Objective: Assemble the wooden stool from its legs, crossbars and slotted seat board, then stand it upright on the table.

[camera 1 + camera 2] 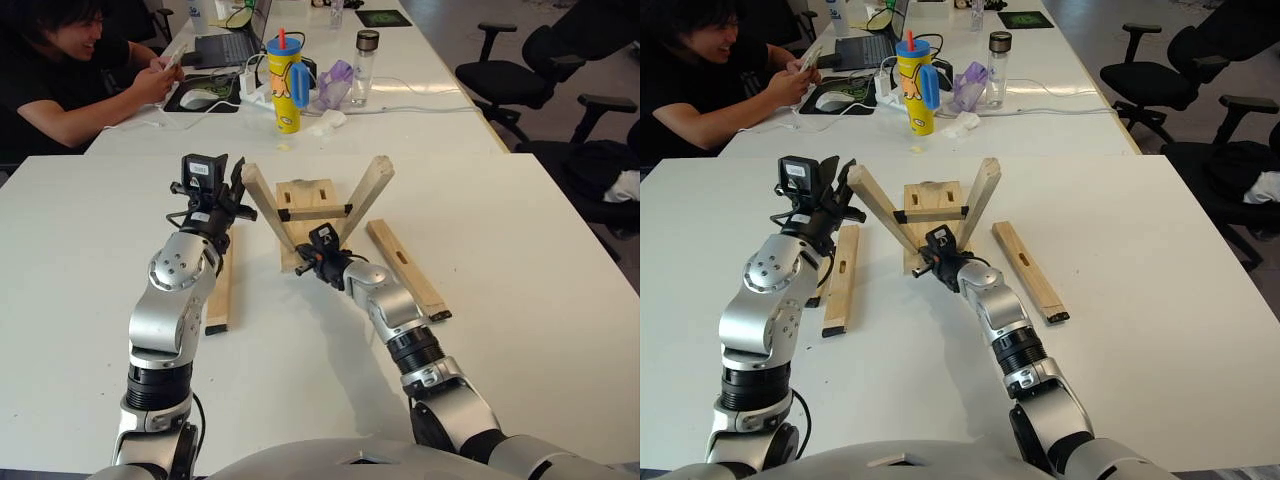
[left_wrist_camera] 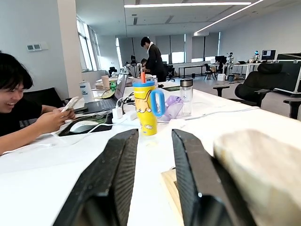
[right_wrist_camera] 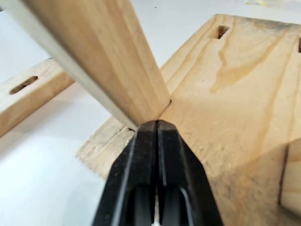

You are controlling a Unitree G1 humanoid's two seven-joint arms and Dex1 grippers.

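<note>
R gripper [image 3: 156, 123] sits low, fingers pressed together w/ nothing between them. Its tips butt against the foot of the left leg [image 3: 99, 56], right where that leg enters the seat board [image 3: 244, 94]. Seat board lies flat on the table [image 1: 520, 300], under & just beyond this gripper. Two legs stand in it, splayed out in a V: left leg rises away from R gripper toward L gripper, right leg [image 1: 368, 193] leans the opposite way. Crossbar [image 1: 315, 212] spans btwn the two, just above R gripper.

L gripper [image 2: 155, 136] is up off the table, fingers apart, gap empty. Top end of left leg is just beside one finger, outside the gap; can't tell if they touch.

Two more slotted pieces lie flat on the table. Left loose leg [image 1: 222, 290] is below L gripper, alongside that forearm. Right loose leg [image 1: 405, 268] is off to the right of R gripper, near but apart from it.
</note>
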